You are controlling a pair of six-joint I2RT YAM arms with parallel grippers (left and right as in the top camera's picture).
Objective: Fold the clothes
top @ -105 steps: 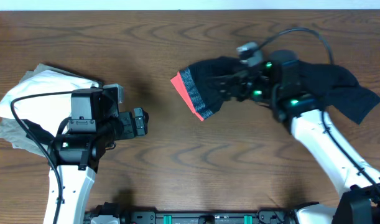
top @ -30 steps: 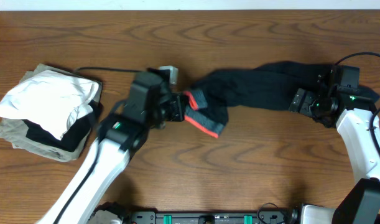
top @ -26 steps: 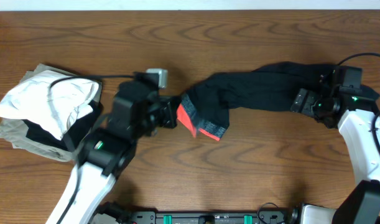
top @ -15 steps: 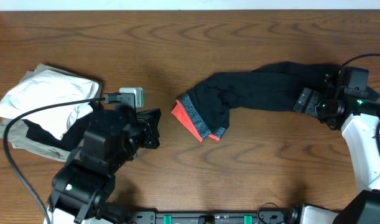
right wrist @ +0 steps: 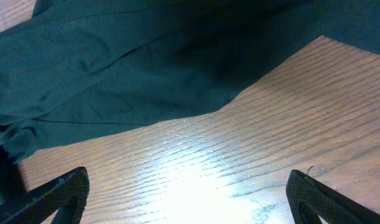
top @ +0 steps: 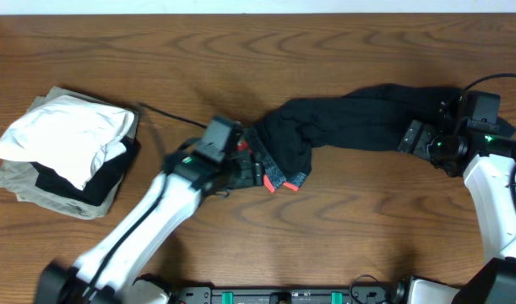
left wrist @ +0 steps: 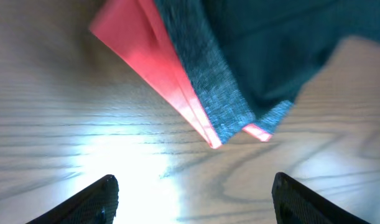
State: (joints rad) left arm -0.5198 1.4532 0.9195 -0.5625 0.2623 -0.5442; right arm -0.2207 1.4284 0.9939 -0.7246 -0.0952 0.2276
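Left end effector (top: 256,173) has swung back over the black garment's (top: 350,122) red hem (left wrist: 158,68), jaws spread (nothing pinched, folding unstarted); right end effector (top: 412,137), likewise open, waits beside its far end.

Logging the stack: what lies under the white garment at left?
A black garment and a beige garment peek out beneath the white garment; anything deeper is covered.

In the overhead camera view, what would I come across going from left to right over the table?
pile of folded clothes → left pincer → black garment → right pincer
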